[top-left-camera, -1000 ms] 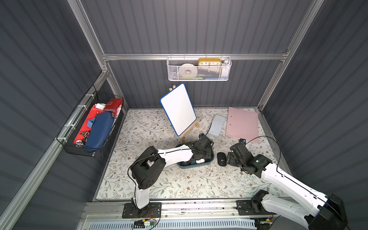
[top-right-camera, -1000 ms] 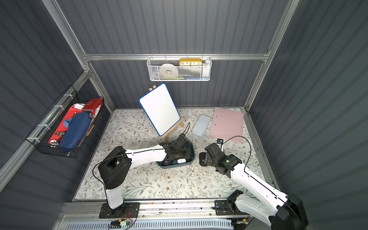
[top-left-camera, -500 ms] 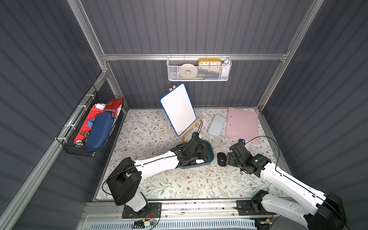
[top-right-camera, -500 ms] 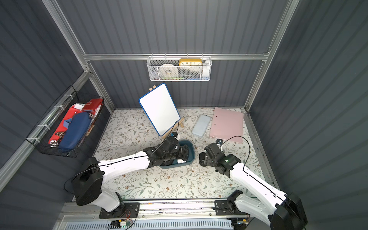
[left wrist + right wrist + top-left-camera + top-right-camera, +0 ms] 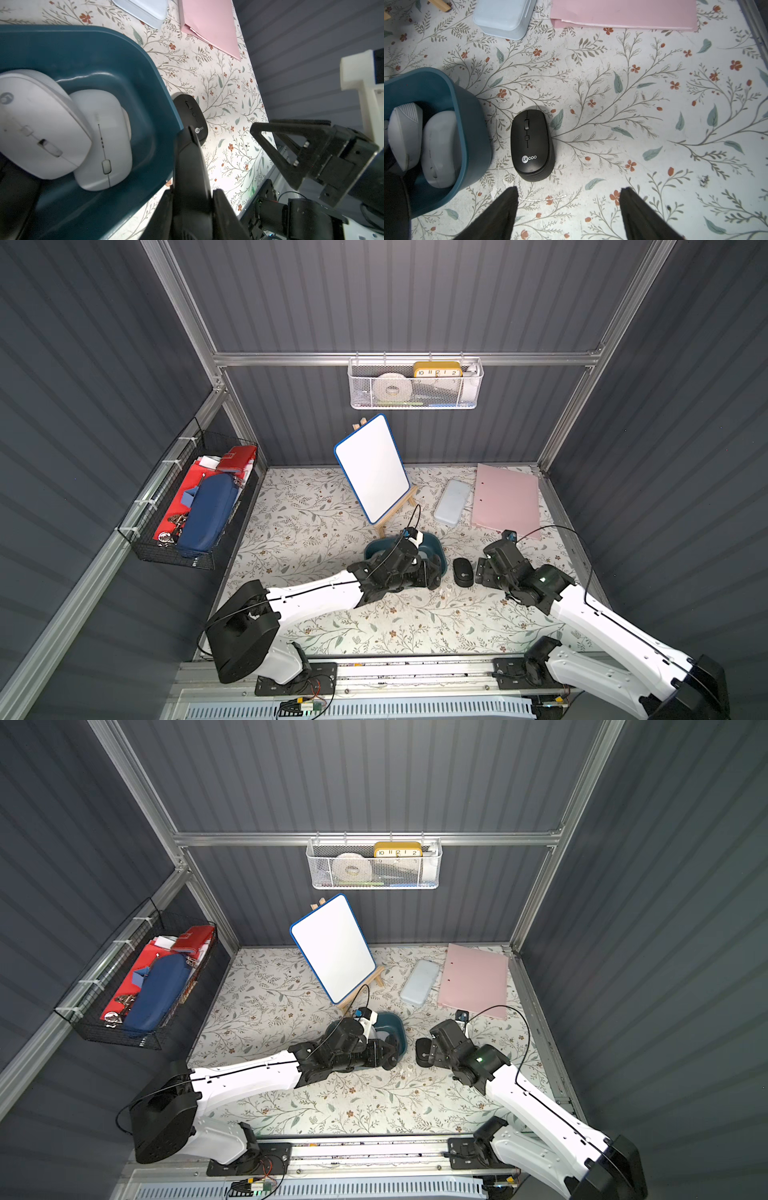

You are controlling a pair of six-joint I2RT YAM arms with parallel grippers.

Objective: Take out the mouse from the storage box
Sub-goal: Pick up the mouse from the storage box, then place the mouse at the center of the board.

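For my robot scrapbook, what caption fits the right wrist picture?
Open right claw hovers near a black mouse beside the teal storage box holding two white mice.

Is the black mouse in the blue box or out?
Out. The black mouse lies on the mat beside the storage box.

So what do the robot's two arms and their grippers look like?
The left arm and right arm are glossy white shells with black joints and bases, each trailing a thin black cable. The left gripper and right gripper are black with tapered fingers. A green light glows on the right arm.
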